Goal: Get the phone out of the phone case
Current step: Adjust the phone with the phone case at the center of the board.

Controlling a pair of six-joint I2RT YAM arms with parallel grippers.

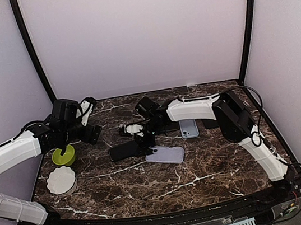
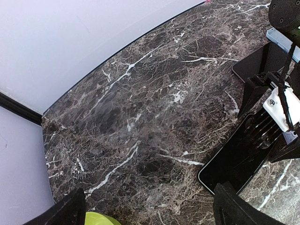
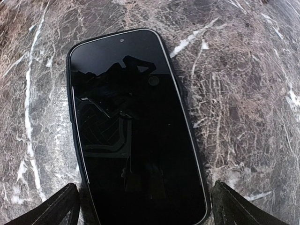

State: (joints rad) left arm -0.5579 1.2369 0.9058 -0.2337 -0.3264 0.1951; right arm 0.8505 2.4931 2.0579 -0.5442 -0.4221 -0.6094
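Fingers of your right gripper (image 3: pixel 143 208) stand wide over the flat glossy black phone (image 3: pixel 136 122); your left gripper (image 2: pixel 150 213) gapes wide, empty.

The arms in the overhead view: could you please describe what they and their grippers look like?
Both arms have white shells, the left arm and right arm, with black joint housings and thin black cables looping alongside. The left gripper and right gripper carry black, wedge-shaped fingers. No markings are legible.

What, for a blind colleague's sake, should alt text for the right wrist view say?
A black phone lies screen up on the marble table, filling mid-frame. The right end effector hangs open over its near end, one fingertip at each bottom corner.
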